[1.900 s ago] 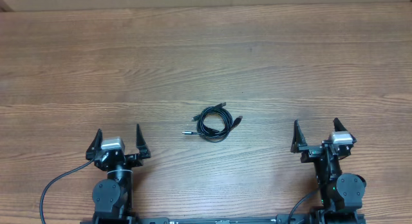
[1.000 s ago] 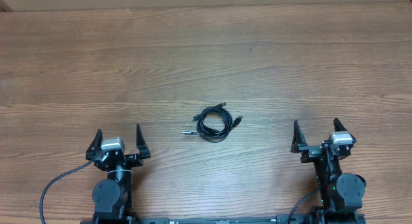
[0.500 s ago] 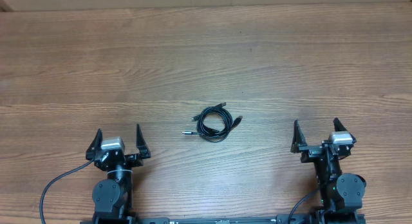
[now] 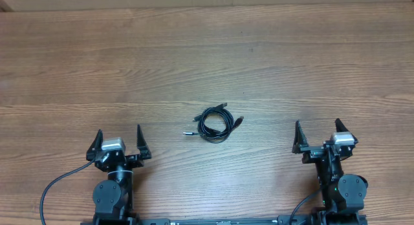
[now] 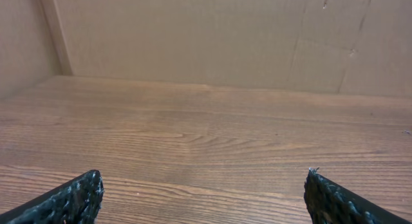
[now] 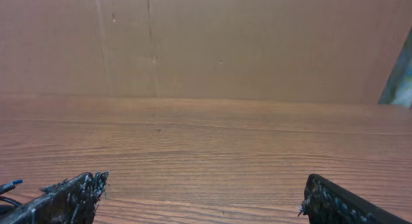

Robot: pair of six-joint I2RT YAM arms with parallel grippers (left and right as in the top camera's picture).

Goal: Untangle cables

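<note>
Black cables (image 4: 215, 123) sit well apart from left gripper (image 4: 119, 130) and right gripper (image 4: 317, 123).

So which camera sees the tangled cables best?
The overhead view: the whole bundle of cables lies in sight on the table. The right wrist view catches only a dark bit at its left edge, likely a cable end. The left wrist view shows none.

Black is being shown by the cables (image 4: 215, 123) — silvery only at the plug ends. A brown, streaked wood grain is being displayed by the table (image 4: 194, 57). The left gripper (image 4: 118, 130) and right gripper (image 4: 317, 123) are being rendered black; the wall (image 5: 193, 37), plain tan.
</note>
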